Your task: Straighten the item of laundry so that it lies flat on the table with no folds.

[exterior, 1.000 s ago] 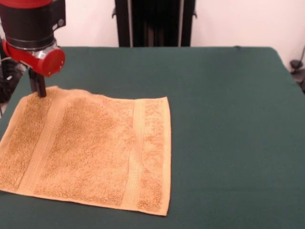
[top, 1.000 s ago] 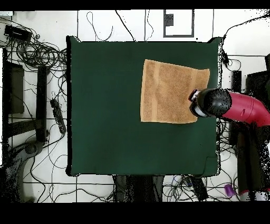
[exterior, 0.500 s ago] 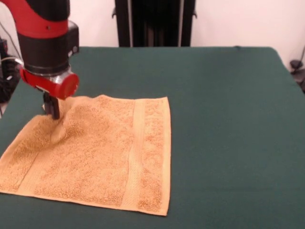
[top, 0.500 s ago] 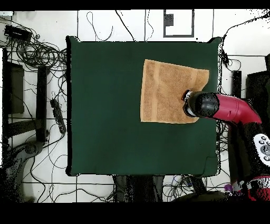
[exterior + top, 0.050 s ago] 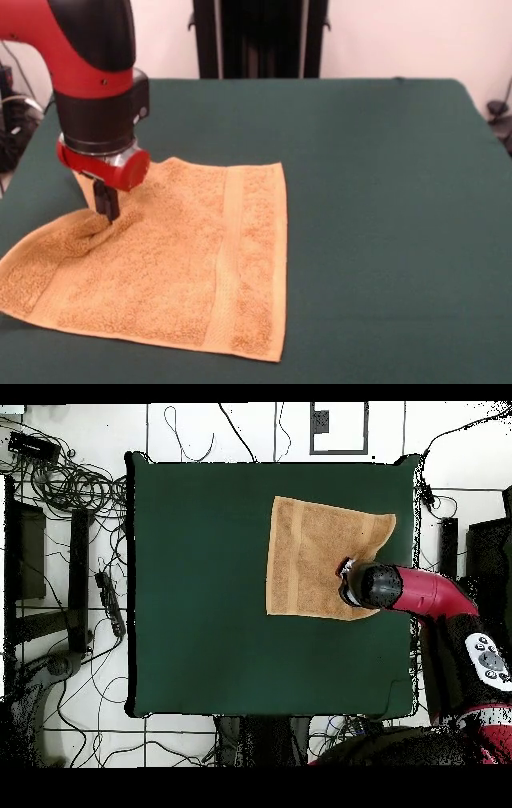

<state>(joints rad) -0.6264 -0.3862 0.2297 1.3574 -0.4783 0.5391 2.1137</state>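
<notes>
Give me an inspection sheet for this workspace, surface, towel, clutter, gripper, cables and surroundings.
Surface: table covered in dark green cloth.
Job's things: towel mostly flat, but the side edge under the gripper is bunched and drawn inward, with a raised fold.
Clutter: nothing seen on the table.
Gripper: gripper is down on the towel's bunched side edge; it is shut.
Cables: tangled cables on the floor beside the table.
Surroundings: white tiled floor, pale wall, dark stand behind the table.
</notes>
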